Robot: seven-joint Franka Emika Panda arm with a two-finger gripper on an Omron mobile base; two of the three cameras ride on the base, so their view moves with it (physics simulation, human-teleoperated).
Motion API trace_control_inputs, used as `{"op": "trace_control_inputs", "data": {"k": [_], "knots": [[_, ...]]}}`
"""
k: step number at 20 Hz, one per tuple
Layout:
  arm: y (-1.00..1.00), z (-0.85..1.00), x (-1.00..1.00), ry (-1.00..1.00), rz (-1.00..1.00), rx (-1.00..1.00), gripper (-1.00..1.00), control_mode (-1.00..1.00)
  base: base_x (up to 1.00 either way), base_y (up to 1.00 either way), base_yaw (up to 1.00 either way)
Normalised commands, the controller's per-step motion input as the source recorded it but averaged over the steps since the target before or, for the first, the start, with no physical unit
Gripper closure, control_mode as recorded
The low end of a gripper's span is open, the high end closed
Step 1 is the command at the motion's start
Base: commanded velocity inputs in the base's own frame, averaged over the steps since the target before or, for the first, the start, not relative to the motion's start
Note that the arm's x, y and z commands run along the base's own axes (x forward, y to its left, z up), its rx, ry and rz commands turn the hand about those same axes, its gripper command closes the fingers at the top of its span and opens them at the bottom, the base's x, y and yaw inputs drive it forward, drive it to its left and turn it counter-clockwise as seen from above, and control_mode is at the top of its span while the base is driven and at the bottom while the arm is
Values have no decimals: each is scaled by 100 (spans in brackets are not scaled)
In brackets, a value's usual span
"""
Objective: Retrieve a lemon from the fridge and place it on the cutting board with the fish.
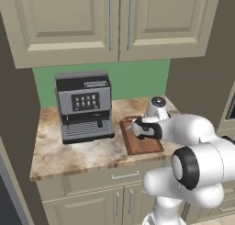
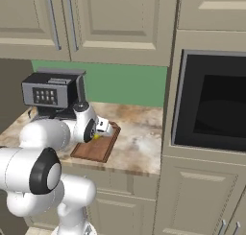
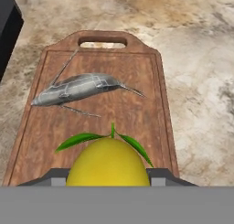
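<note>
Now: lemon held over the board, beside the fish

Clamped between the two dark fingers of the gripper (image 3: 108,182): the lemon (image 3: 108,164), yellow, with a short stem and two green leaves at its top. Seen from the hand, held over the near end of the cutting board (image 3: 146,122), with wood showing past it to the left, to the right and beyond. Seen from the right base, a spot of yellow at the gripper's tip (image 2: 97,136), low over the board; touching the wood or just above it, hard to tell.

Farther along the same board: the fish (image 3: 77,89), slim and silvery, lying crosswise toward the end with the handle slot, apart from the lemon with bare wood between them. Thin fins sticking out along its sides.

Around the board: marbled countertop (image 1: 82,153) on all sides. Just to the left, a grey and black coffee machine (image 1: 84,105) with a small screen, close to the board's edge but not on it. Behind, a green wall (image 1: 133,79) under beige upper cabinets (image 1: 110,22). Off to the right of the counter, a dark built-in oven (image 2: 211,102) set in tall cabinetry.

Over the board's middle in the left base view, the white arm (image 1: 183,132), hiding part of the wood
</note>
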Motion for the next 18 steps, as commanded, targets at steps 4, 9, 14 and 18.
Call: {"op": "trace_control_inputs", "data": {"k": [4,9,14,18], "knots": [[0,-14,10,0,0,0,100,-100,0,0,0],[0,-18,5,0,0,0,100,-100,0,0,0],[0,-21,0,2,0,0,100,-100,0,0,0],[0,-21,0,2,0,0,100,-100,0,0,0]]}}
